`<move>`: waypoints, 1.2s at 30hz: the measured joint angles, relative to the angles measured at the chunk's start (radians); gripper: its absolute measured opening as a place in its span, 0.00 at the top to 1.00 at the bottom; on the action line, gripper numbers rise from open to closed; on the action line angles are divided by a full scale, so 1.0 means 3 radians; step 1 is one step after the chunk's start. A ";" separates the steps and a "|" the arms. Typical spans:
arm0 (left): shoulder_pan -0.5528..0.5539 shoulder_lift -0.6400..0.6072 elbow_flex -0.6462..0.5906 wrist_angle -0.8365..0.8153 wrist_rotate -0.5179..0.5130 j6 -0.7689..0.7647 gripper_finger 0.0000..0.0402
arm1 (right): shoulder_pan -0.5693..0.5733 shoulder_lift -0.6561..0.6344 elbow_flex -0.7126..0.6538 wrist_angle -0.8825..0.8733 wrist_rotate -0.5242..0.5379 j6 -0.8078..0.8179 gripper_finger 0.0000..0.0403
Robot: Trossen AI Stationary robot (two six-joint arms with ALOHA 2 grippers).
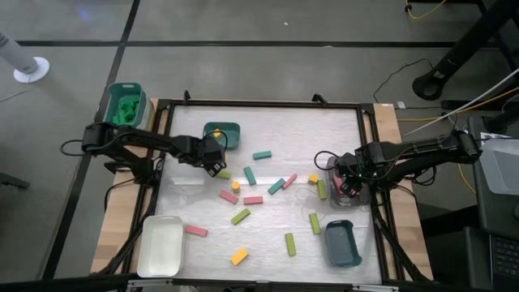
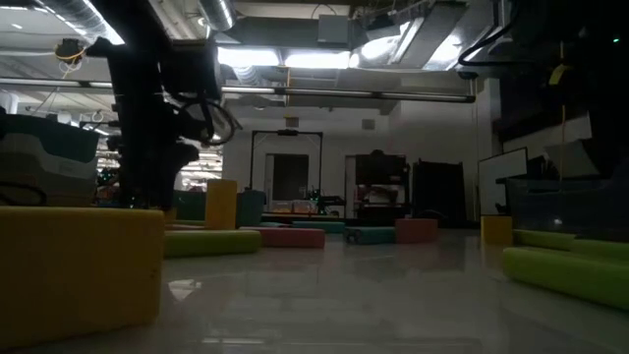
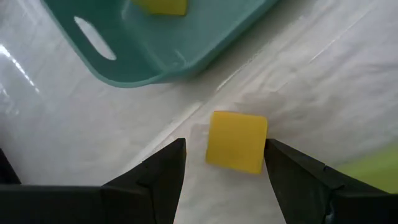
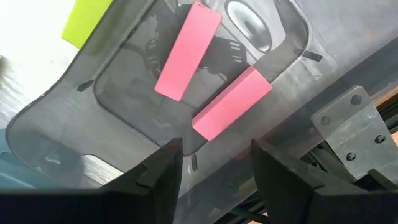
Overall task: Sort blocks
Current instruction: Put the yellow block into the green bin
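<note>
I see the table (image 1: pixel 268 122), a pale, glossy, faintly streaked sheet in a dark frame. Four rounded plastic trays sit on it: a white tray (image 1: pixel 160 245) at the near left, a grey-blue tray (image 1: pixel 341 243) at the near right, a clear tray (image 4: pixel 124 93) under my right arm, and a teal tray (image 1: pixel 228 134) with a slotted handle at the far left.

Blocks (image 1: pixel 253 199), matte bars and cubes in pink, teal, lime and yellow, lie scattered across the middle.

My left gripper (image 3: pixel 224 180) hangs just beside the teal tray, fingers spread wide either side of a yellow cube (image 3: pixel 236 140) resting on the table, not touching it. A second yellow block (image 3: pixel 160 6) lies in the teal tray.

My right gripper (image 4: pixel 214 168) hangs released over the clear tray, which holds two flat pink bars (image 4: pixel 231 103).
</note>
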 joint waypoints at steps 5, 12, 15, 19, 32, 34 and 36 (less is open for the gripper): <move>0.0101 0.0065 0.0000 0.0075 0.0089 0.0178 0.49 | 0.0000 0.0001 0.0000 0.0005 0.0001 -0.0001 0.53; 0.0203 0.0094 0.0000 0.0146 0.0251 0.0240 0.49 | 0.0001 0.0000 0.0000 0.0071 0.0004 -0.0001 0.53; 0.0235 0.0094 0.0000 0.0129 0.0366 0.0240 0.49 | 0.0001 0.0000 0.0000 0.0077 0.0003 -0.0003 0.53; 0.0260 0.0094 0.0000 0.0134 0.0476 0.0295 0.56 | 0.0001 0.0000 0.0000 0.0132 0.0106 -0.0008 0.53; 0.0246 0.0029 0.0002 0.0112 0.0551 0.0509 0.71 | 0.0000 0.0000 0.0358 0.0776 0.0566 -0.0792 0.53; 0.0245 -0.0039 0.0029 0.0100 0.0610 0.0538 0.71 | 0.0000 0.0000 0.0364 0.1028 0.0566 -0.1166 0.53; 0.0245 -0.0110 0.0065 0.0085 0.0697 0.0553 0.71 | 0.0001 0.0007 0.0364 0.1296 0.0585 -0.1580 0.53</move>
